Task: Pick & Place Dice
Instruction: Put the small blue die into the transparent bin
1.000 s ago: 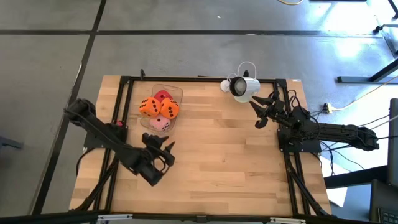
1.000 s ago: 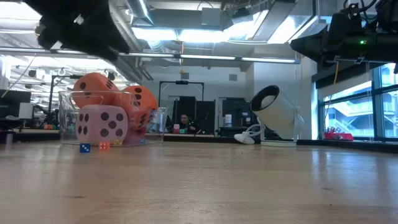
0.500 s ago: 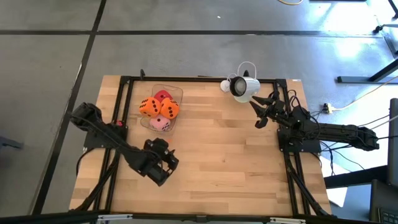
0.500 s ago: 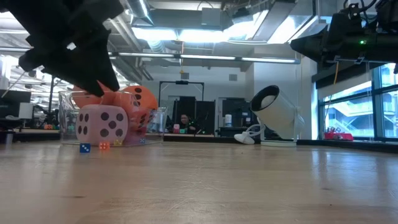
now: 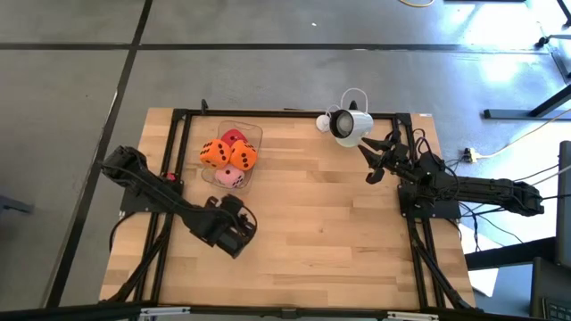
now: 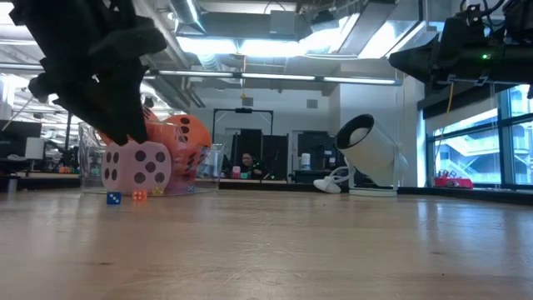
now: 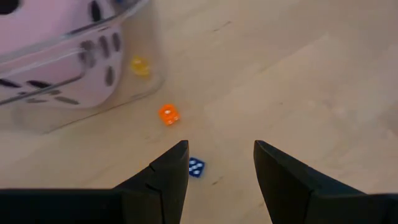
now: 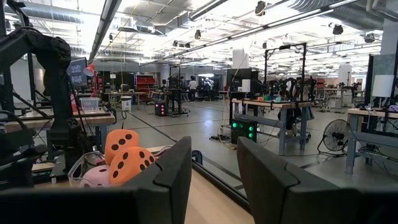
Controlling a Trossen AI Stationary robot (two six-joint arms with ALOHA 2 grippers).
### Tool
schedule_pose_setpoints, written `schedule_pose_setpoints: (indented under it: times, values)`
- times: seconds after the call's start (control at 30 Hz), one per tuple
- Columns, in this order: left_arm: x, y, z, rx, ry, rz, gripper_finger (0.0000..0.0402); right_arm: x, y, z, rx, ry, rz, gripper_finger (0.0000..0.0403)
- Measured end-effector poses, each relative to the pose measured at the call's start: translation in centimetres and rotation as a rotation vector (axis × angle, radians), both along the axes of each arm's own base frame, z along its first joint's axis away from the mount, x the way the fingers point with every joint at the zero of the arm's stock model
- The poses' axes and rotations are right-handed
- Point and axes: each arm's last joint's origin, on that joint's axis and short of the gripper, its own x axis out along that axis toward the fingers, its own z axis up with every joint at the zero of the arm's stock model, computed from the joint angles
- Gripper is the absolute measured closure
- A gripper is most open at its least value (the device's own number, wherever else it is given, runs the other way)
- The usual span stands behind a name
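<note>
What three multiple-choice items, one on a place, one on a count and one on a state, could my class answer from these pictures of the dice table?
1. Where are the big soft dice?
A. In the clear container at the table's far left
B. Scattered over the table's middle
C. Inside the white lamp

2. How many tiny dice lie on the wood outside the container in the left wrist view?
A. One
B. Two
C. Six

3. How is the left end effector?
A. Shut on a pink die
B. Open, empty, above the tiny dice
C. Out of view

Answers:
1 A: the high view shows orange, red and pink dice piled in the container.
2 B: an orange and a blue one show.
3 B: its fingers stand apart with bare wood between them.
</note>
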Motion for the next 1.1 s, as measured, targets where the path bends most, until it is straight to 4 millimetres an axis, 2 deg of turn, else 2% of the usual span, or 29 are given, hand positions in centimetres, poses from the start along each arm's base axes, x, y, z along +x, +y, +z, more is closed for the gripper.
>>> schedule_pose_setpoints:
  times: [0.2, 0.63, 1.1]
  values:
    - [-0.5, 0.1, -0.3, -0.005, 0.018, 0.061, 0.0228, 0.0, 0.0, 0.0, 0.000, 0.000, 0.000, 0.0273]
    - [-0.1, -0.5, -3.1, -0.026, 0.151, 0.085, 0.0228, 0.0, 0.0, 0.0, 0.000, 0.001, 0.000, 0.0273]
    - [0.3, -0.5, -3.9, -0.018, 0.152, 0.105, 0.0229, 0.0, 0.0, 0.0, 0.000, 0.000, 0.000, 0.0273]
